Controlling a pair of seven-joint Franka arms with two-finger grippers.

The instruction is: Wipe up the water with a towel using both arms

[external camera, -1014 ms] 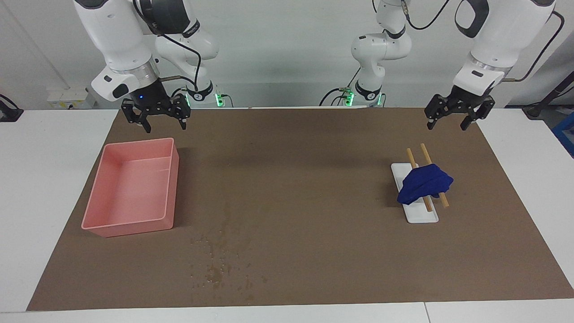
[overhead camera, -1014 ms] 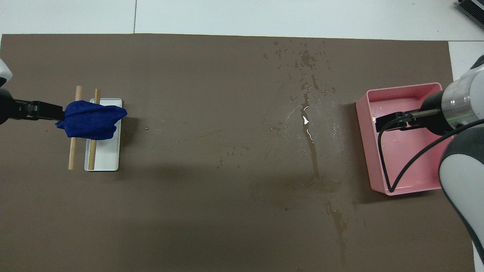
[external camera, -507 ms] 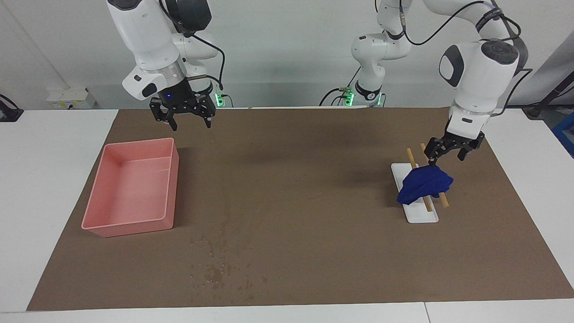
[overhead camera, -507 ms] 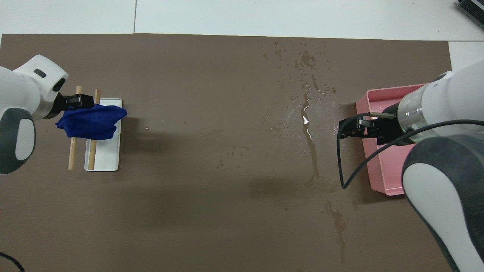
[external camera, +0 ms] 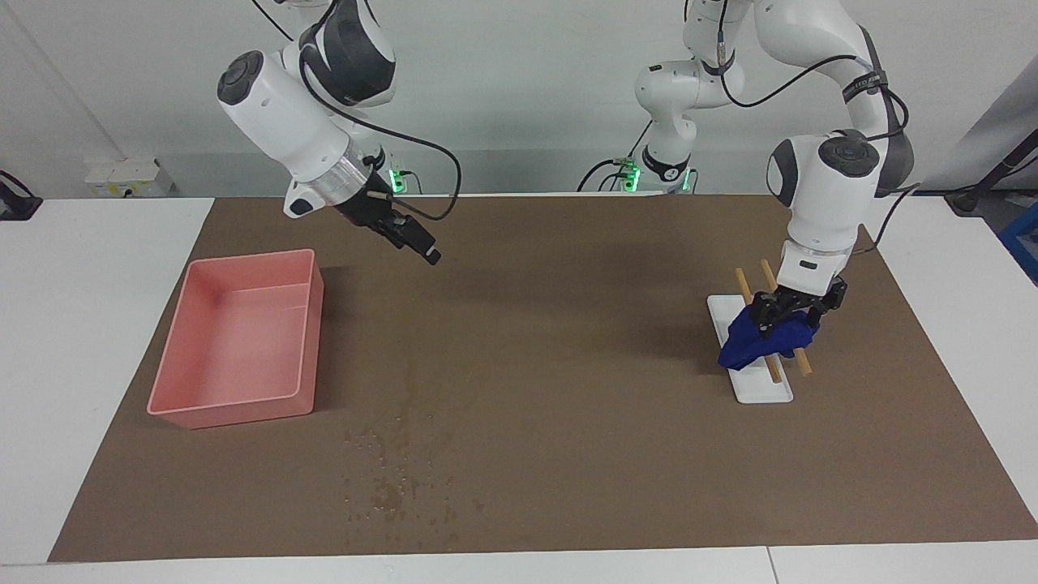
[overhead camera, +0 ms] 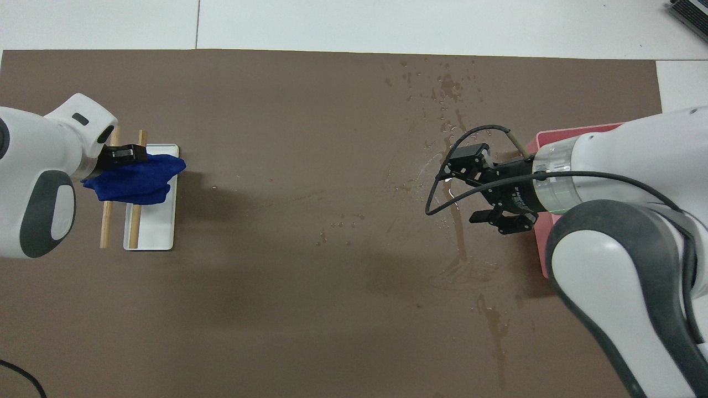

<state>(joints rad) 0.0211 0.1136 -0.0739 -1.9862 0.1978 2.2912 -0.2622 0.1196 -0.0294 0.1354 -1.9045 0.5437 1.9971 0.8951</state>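
Observation:
The blue towel lies bunched on two wooden chopsticks across a white plate. My left gripper is right at the towel, still open, its fingers just starting to close. The towel still rests on the chopsticks. Water shows as dark specks and a glossy streak on the brown mat. My right gripper hangs tilted and open above the mat beside the pink tray, holding nothing.
The pink tray stands at the right arm's end of the mat, largely covered by the right arm in the overhead view. More wet blotches lie farther from the robots, and another nearer.
My left gripper came down from the mat's edge to the towel. My right arm swung off the tray's rim toward the wet streak and tilted.

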